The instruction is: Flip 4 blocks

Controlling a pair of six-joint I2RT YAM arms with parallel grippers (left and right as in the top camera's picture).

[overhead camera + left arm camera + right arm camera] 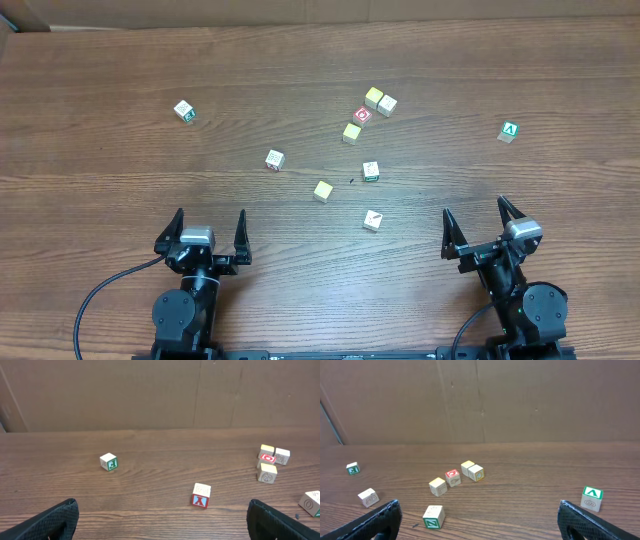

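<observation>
pale yellow block (322,190) centre of desk (100,180), white block (275,159) at its 10 o'clock, green-marked block (370,171) at 2, red-marked block (372,220) at 4 | left pincer (210,214) at 8, wide open, empty | right pincer (474,206) at 4, wide open, empty

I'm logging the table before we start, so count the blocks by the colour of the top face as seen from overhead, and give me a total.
White or cream blocks: 5
Pale yellow blocks: 3
Red block: 1
Green block: 1
Total: 10
</observation>
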